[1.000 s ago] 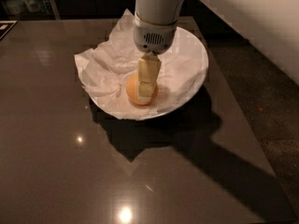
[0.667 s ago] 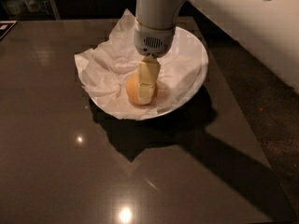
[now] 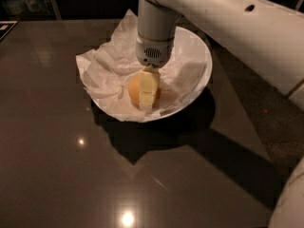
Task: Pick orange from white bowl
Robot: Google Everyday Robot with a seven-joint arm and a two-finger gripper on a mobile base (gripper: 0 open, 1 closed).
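A white bowl (image 3: 205, 65) sits on a dark glossy table (image 3: 66, 165), close to the far edge and toward the far right corner, with its right rim near the table's right edge. Crumpled white paper (image 3: 107, 68) lines the bowl and spills over its left and far rim.

The orange (image 3: 135, 90) rests on the paper in the near half of the bowl, a little left of the bowl's middle.

The white robot arm (image 3: 237, 18) reaches in from the right side, and its grey wrist (image 3: 154, 32) points straight down over the bowl. The gripper (image 3: 148, 93) is directly on top of the orange. Its pale yellowish lower part lies across the fruit's front and right side, touching it or just in front of it, while the orange's left half shows bare beside it. I cannot tell whether the gripper is clamped on the orange or standing spread around it, because its far side is hidden behind the fruit.

The bowl casts a dark shadow on the table toward the near edge.
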